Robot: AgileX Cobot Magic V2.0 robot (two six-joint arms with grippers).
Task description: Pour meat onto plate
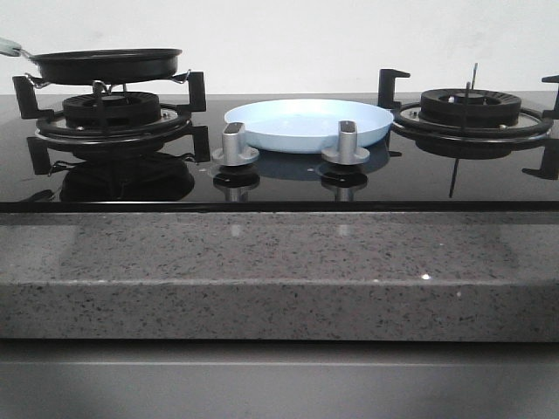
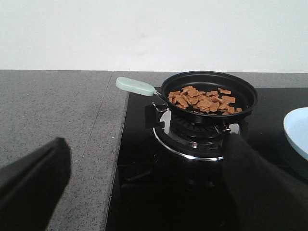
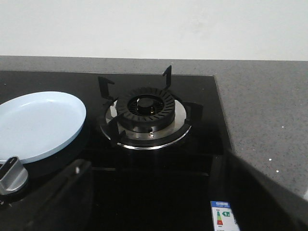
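Observation:
The meat (image 2: 202,100), a heap of small orange-brown pieces, lies in a black frying pan (image 2: 243,94) with a pale green handle (image 2: 135,86). The pan (image 1: 105,65) stands on the left burner. The pale-blue plate (image 1: 307,124) lies empty on the black glass between the two burners; it also shows in the right wrist view (image 3: 38,125). My left gripper (image 2: 147,154) is open, short of the pan and apart from it, nothing between its fingers (image 2: 33,183). My right gripper (image 3: 154,163) is open in front of the right burner, holding nothing. Neither gripper shows in the front view.
Two silver knobs (image 1: 235,144) (image 1: 346,142) stand in front of the plate. The right burner (image 3: 147,113) with its black pan supports is bare. Speckled grey counter (image 2: 57,110) surrounds the black glass hob. An energy sticker (image 3: 224,216) sits on the glass near my right gripper.

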